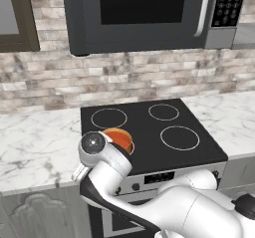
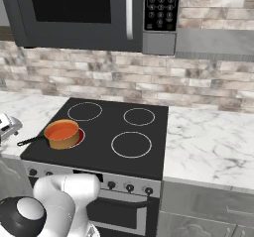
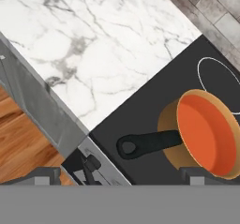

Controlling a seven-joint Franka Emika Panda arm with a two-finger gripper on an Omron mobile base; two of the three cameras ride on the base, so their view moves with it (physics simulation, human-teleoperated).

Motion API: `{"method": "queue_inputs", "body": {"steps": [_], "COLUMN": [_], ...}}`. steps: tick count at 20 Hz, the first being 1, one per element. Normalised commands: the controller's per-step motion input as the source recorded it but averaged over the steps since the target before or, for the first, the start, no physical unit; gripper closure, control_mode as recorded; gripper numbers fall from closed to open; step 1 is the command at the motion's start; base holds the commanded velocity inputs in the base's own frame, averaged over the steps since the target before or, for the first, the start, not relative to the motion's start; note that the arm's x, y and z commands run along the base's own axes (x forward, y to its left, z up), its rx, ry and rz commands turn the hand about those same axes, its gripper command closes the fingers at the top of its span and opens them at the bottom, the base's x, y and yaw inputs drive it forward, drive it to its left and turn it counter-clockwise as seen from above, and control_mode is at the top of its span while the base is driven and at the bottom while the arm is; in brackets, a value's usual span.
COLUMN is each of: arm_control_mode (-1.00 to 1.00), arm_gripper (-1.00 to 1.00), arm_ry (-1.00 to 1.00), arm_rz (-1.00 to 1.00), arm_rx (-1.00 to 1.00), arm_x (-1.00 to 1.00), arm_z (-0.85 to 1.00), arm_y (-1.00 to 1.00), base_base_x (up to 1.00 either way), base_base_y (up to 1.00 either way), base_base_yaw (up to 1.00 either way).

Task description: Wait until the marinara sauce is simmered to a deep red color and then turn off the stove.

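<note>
One saucepan (image 2: pixel 62 135) holds orange-red marinara sauce (image 3: pixel 206 134); end effector (image 3: pixel 117 176) spread apart.

Orange-red marinara sauce (image 3: pixel 206 134) in copper saucepan (image 3: pixel 168 124) w/ blk handle, blk stove (image 2: pixel 101 147), white-grey marbled counter (image 3: pixel 93 45)

Your white Franka arm with dark joints (image 1: pixel 164 207) rises from the lower right of the left base view, elbow bent, wrist reaching left. In the hand view your two-finger gripper (image 3: pixel 117 174) shows two grey fingertips (image 3: pixel 44 175) set wide apart, with nothing between them.
</note>
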Motion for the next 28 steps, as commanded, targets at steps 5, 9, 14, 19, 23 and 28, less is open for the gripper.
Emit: {"method": "queue_inputs", "body": {"steps": [5, 9, 14, 19, 23, 28], "arm_control_mode": [-1.0, -1.0, -1.0, -1.0, -1.0, -1.0], "arm_gripper": [-1.0, -1.0, -1.0, -1.0, -1.0, -1.0], "arm_ry": [0.0, 0.0, 0.0, -0.04, -0.09, -0.1], "arm_rz": [0.0, 0.0, 0.0, 0.0, 0.0, 0.01], "arm_rx": [0.0, 0.0, 0.0, 0.0, 0.0, 0.0], "arm_x": [0.0, 0.0, 0.0, 0.0, 0.0, 0.0], "arm_z": [0.0, 0.0, -0.04, -0.19, -0.25, -0.3], "arm_y": [0.0, 0.0, 0.0, 0.0, 0.0, 0.0], "base_base_x": [0.0, 0.0, 0.0, 0.0, 0.0, 0.0], "base_base_y": [0.0, 0.0, 0.0, 0.0, 0.0, 0.0], "base_base_yaw": [0.0, 0.0, 0.0, 0.0, 0.0, 0.0]}}
